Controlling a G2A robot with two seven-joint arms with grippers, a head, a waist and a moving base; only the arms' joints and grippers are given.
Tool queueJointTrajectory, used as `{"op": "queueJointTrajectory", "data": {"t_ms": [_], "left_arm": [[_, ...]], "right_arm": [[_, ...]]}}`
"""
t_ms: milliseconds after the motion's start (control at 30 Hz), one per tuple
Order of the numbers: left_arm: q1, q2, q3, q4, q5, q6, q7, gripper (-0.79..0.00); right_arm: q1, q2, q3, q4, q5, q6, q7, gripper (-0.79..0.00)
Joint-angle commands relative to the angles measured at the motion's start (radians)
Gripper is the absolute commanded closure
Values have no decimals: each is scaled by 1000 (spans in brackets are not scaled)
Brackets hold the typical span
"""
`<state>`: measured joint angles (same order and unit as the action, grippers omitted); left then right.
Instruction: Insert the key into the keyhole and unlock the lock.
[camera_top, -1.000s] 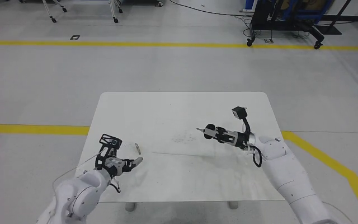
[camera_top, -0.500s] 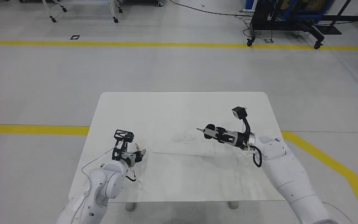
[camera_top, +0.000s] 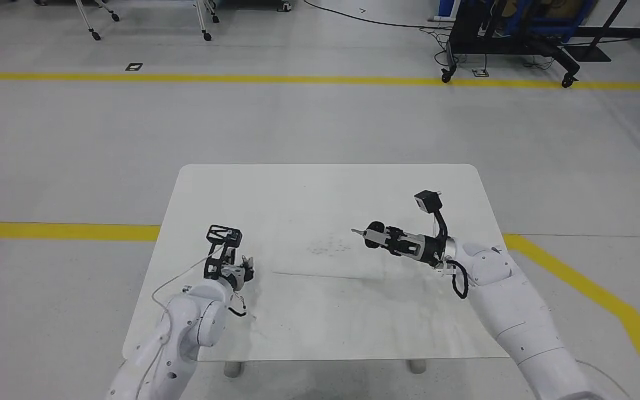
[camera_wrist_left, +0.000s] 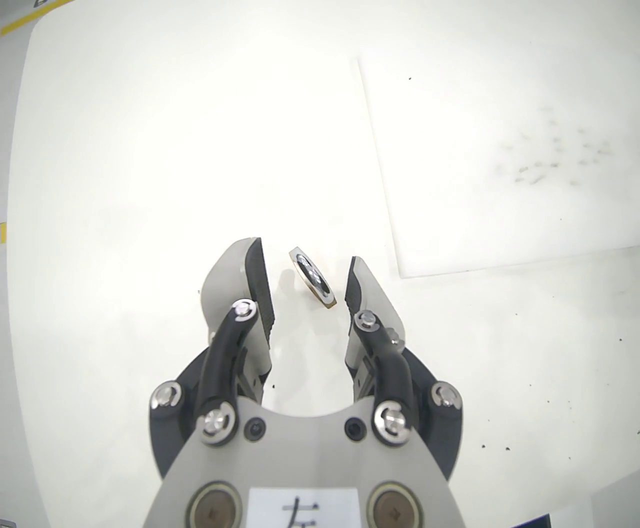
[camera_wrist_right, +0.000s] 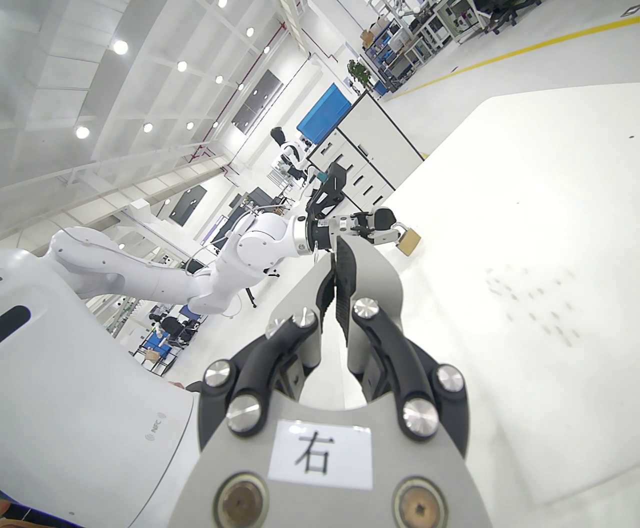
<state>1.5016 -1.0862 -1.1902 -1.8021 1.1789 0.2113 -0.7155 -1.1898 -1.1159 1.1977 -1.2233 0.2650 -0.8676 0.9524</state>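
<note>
A small brass padlock (camera_wrist_left: 313, 278) stands on edge on the white table (camera_top: 300, 190), near its front left. My left gripper (camera_wrist_left: 305, 266) is open and straddles the lock, one finger on each side with a small gap to each. In the right wrist view the same lock (camera_wrist_right: 408, 242) shows at the far-off left gripper (camera_wrist_right: 386, 224). My right gripper (camera_top: 374, 236) hovers above the table's middle right, shut on the key, whose thin metal tip (camera_top: 357, 232) points toward the left arm. The right fingers (camera_wrist_right: 345, 270) hide the rest of the key.
A thin white sheet lies on the table, its edge (camera_wrist_left: 380, 165) running just past the lock. Dark scuff marks (camera_top: 326, 245) dot the table's middle. The table's front edge is close behind the left arm.
The left arm has moved forward from the table's front edge, and its open gripper now sits around the lock. The right arm and key have stayed still.
</note>
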Motion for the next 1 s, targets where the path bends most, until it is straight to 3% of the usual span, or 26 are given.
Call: {"op": "queueJointTrajectory", "data": {"t_ms": [0, 133, 400, 600, 967], "left_arm": [[-3, -3, 10, 1, 5, 6, -3, -191], [-13, -9, 26, 13, 17, 11, -10, -120], [-17, -16, 28, 21, 11, 13, -33, -135], [-13, -19, 20, 22, 17, 7, -45, 0], [9, -23, -11, 22, 3, -5, -4, 0]], "right_arm": [[0, 0, 0, 0, 0, 0, 0, 0], [0, 0, 0, 0, 0, 0, 0, 0], [0, 0, 0, 0, 0, 0, 0, 0], [0, 0, 0, 0, 0, 0, 0, 0], [0, 0, 0, 0, 0, 0, 0, 0]]}}
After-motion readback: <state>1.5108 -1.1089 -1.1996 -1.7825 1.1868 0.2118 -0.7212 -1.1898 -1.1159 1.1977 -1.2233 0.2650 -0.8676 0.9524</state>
